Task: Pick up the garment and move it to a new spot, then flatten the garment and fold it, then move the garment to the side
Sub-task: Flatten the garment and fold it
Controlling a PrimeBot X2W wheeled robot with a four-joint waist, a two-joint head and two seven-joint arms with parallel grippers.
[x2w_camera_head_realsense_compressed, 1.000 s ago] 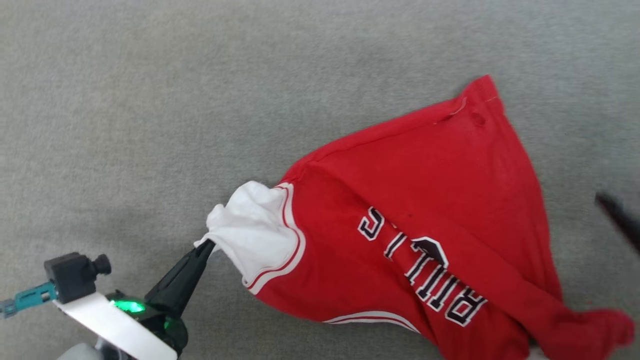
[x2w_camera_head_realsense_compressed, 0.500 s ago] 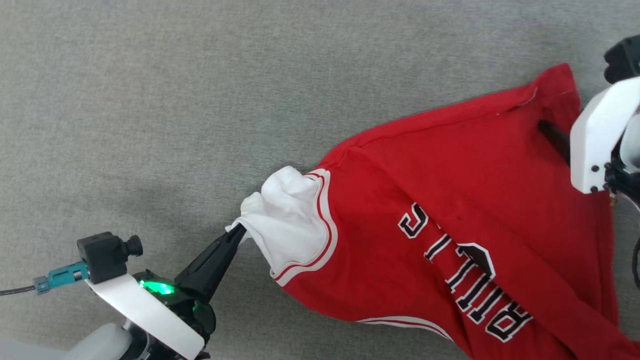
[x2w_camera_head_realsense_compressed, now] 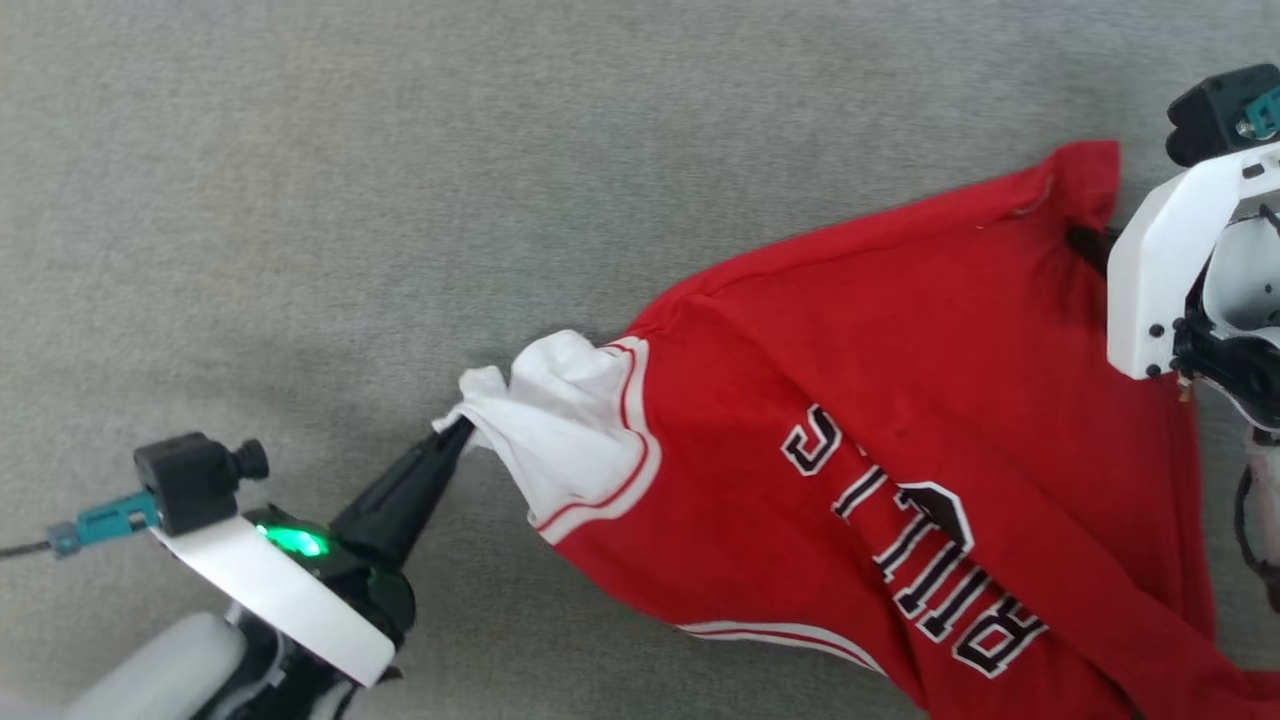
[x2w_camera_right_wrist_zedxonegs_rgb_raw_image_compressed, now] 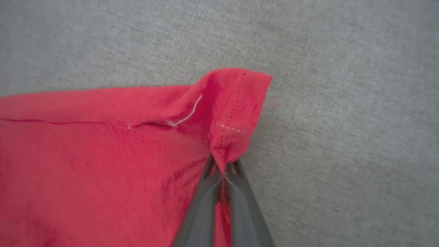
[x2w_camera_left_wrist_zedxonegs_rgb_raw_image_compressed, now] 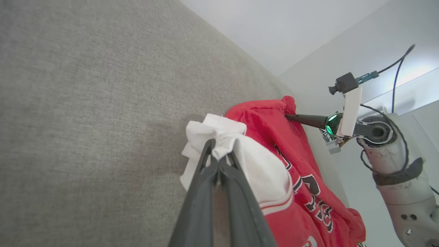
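Red shirt (x2w_camera_head_realsense_compressed: 900,400) lies stretched over the grey fabric surface (x2w_camera_head_realsense_compressed: 400,150), toward the right of your head view, held at two ends. Your left gripper (x2w_camera_head_realsense_compressed: 455,435) has its jaws clamped on the bunched white sleeve (x2w_camera_head_realsense_compressed: 560,420). Your right gripper (x2w_camera_right_wrist_zedxonegs_rgb_raw_image_compressed: 223,161) has its jaws pinched together on a red hem corner (x2w_camera_right_wrist_zedxonegs_rgb_raw_image_compressed: 236,103), where a loose white thread (x2w_camera_right_wrist_zedxonegs_rgb_raw_image_compressed: 187,115) trails. Dark, white-edged lettering (x2w_camera_head_realsense_compressed: 910,540), upside down and creased by a fold, reads BULLS.
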